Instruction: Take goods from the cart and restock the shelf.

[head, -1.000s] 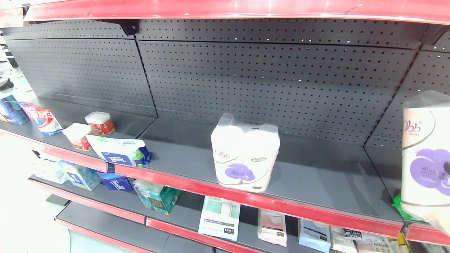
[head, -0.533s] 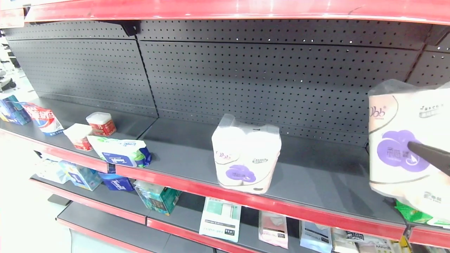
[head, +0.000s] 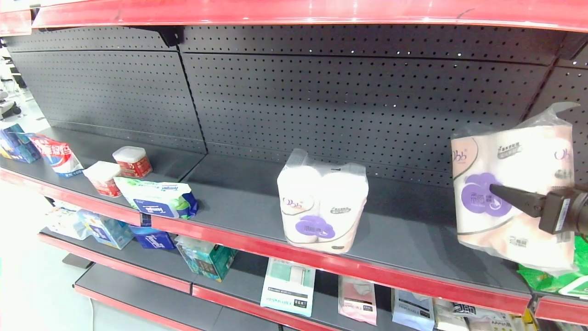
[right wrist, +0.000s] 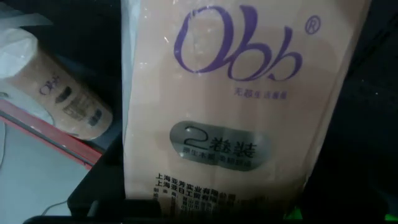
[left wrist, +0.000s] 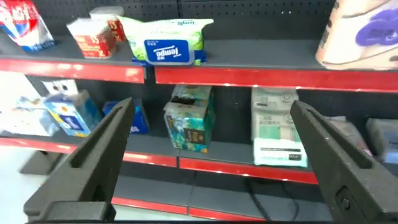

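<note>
A white toilet paper pack with a purple print (head: 321, 202) stands upright near the front edge of the grey, red-lipped shelf (head: 413, 239). A second, identical pack (head: 514, 184) hangs above the shelf's right end, with my right gripper (head: 505, 193) shut on it. From the right wrist this held pack (right wrist: 236, 106) is seen close up, with the standing pack (right wrist: 56, 93) beyond it. My left gripper (left wrist: 205, 155) stands open and holds nothing, low in front of the lower shelves.
Left of the standing pack lie a wipes pack (head: 156, 197), two small tubs (head: 131, 161) and a red bag (head: 55, 154). A green pack (head: 560, 276) sits under the held pack at the right. Boxes and packets, such as a tissue box (left wrist: 189, 118), line the lower shelves.
My right gripper has carried the held pack leftward and into fuller view over the shelf's right end. The standing pack and the other goods have not moved.
</note>
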Robot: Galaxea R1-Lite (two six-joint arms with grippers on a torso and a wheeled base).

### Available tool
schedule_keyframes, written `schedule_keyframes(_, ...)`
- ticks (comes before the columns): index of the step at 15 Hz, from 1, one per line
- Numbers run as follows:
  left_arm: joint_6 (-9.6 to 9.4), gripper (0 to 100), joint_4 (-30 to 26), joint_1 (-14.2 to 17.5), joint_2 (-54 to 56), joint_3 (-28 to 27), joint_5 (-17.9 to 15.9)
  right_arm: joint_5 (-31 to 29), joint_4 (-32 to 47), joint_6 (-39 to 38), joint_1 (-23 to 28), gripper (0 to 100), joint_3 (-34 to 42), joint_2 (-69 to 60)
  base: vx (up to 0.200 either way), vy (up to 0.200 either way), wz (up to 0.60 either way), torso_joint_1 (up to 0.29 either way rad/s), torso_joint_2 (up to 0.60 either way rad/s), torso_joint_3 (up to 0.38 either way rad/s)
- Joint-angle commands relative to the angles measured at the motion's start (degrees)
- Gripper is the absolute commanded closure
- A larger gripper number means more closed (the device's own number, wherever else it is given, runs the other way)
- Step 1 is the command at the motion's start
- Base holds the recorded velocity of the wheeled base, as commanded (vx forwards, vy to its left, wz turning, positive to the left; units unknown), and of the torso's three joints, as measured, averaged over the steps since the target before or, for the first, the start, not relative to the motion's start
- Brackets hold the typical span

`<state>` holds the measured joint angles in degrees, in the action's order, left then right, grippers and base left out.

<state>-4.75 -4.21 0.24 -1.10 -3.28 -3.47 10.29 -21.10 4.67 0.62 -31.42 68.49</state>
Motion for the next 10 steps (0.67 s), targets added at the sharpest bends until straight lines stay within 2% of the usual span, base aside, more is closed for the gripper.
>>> schedule_keyframes(1, 0.18, 0, 0.60, 1.34, -2.33, 0.55, 1.98, -0.01, 0.01, 0.08, 0.26, 100, 1.09, 0.24, 0.000, 0.000, 0.00, 0.000, 0.00, 0.000)
schedule_keyframes(2, 0.10, 0, 1.31, 1.34, -2.33, 0.99, 2.24, -0.01, 0.01, 0.08, 0.26, 100, 1.36, 0.07, 0.000, 0.000, 0.00, 0.000, 0.00, 0.000)
schedule_keyframes(3, 0.27, 0, 3.06, 1.34, -2.15, 1.87, 4.53, -0.01, 0.01, 0.16, 0.61, 100, 1.97, -0.37, 0.000, 0.000, 0.00, 0.000, 0.00, 0.000)
schedule_keyframes(4, 0.89, 0, 3.24, 0.99, -1.63, 1.87, 4.62, -0.01, 0.01, 0.08, 0.61, 100, 1.97, -0.72, 0.000, 0.000, 0.00, 0.000, 0.00, 0.000)
schedule_keyframes(5, 0.98, 0, 3.41, -0.60, 1.10, 2.58, -0.92, -0.01, 0.01, 0.08, 0.70, 100, 2.15, -0.81, 0.000, 0.000, 0.00, 0.000, 0.00, 0.000)
schedule_keyframes(6, 2.29, 0, 4.03, -0.42, 1.10, 3.19, -1.45, -0.01, 0.01, 0.08, 1.05, 100, 2.15, -0.72, 0.000, 0.000, 0.00, 0.000, 0.00, 0.000)
schedule_keyframes(7, 5.02, 0, 4.12, -0.51, 1.10, 3.19, 0.66, -0.01, 0.01, 0.08, 1.05, 100, 2.50, -0.72, 0.000, 0.000, 0.00, 0.000, 0.00, 0.000)
schedule_keyframes(10, 5.02, 0, 4.12, -0.42, 1.10, 3.19, 1.10, -0.01, -0.08, 0.08, 1.05, 100, 3.73, -0.11, 0.000, 0.000, 0.00, 0.000, 0.00, 0.000)
